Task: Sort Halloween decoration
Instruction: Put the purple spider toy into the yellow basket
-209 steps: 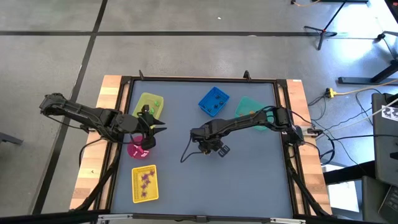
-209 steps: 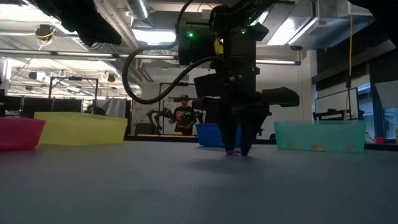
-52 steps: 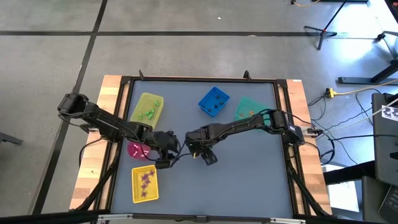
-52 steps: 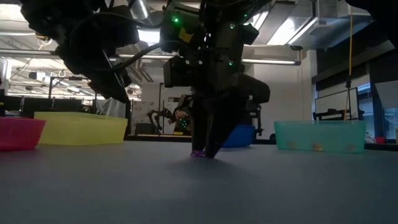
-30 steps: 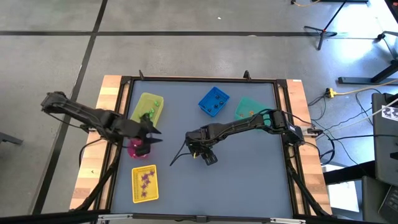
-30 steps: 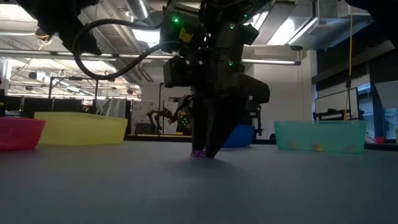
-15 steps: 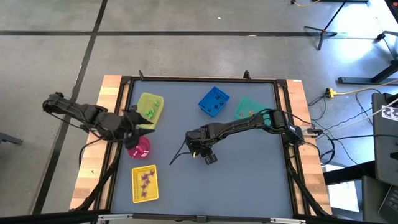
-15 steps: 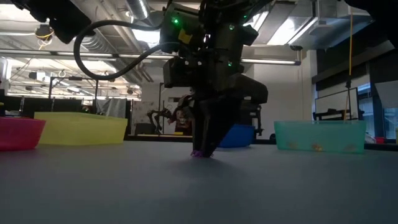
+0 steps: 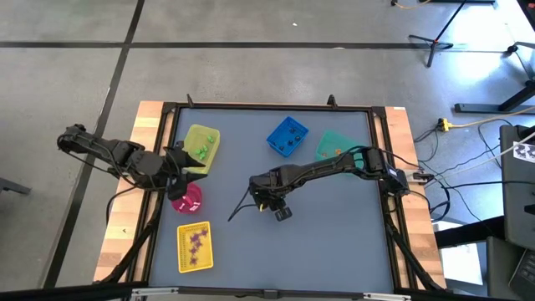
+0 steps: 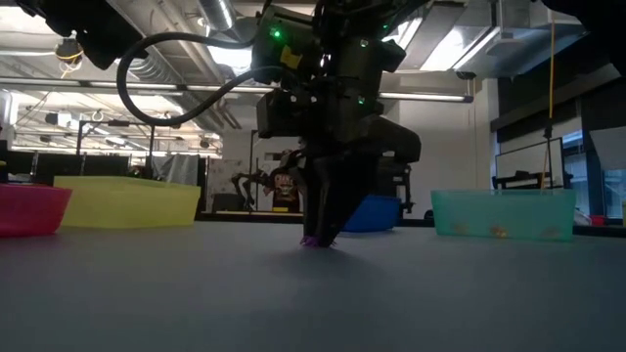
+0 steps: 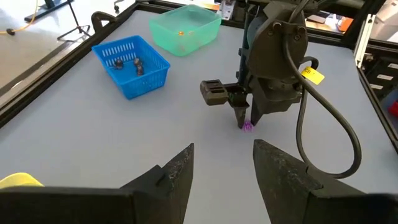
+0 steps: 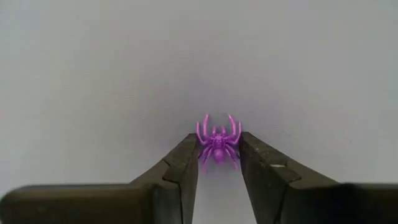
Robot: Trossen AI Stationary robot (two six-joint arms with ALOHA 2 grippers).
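From above, the right gripper (image 9: 261,203) is down at the table's (image 9: 334,242) middle, its arm reaching in from the right edge; the left gripper (image 9: 178,167) waits at the left side, between the yellow bin (image 9: 199,144) holding green trinkets and the pink bowl (image 9: 187,198). A yellow tray (image 9: 194,247) with purple trinkets lies near the front left corner; a blue basket (image 9: 287,136) and a teal bin (image 9: 336,149) stand toward the far edge. At table height, the right gripper (image 10: 319,238) stands with its fingertips on the surface, a small purple trinket (image 10: 309,241) at their tips; whether it is clamped cannot be told from this angle. Left wrist view: the left gripper (image 11: 222,165) stands open with nothing between its fingers, looking across at the right gripper (image 11: 245,121) and the purple piece (image 11: 248,126) beneath it, with dark trinkets in the blue basket (image 11: 131,65) beyond. Right wrist view: the purple spider (image 12: 217,142) lies on the grey table, and the right gripper (image 12: 218,155) has closed on its body, both fingers (image 12: 184,160) touching its sides.
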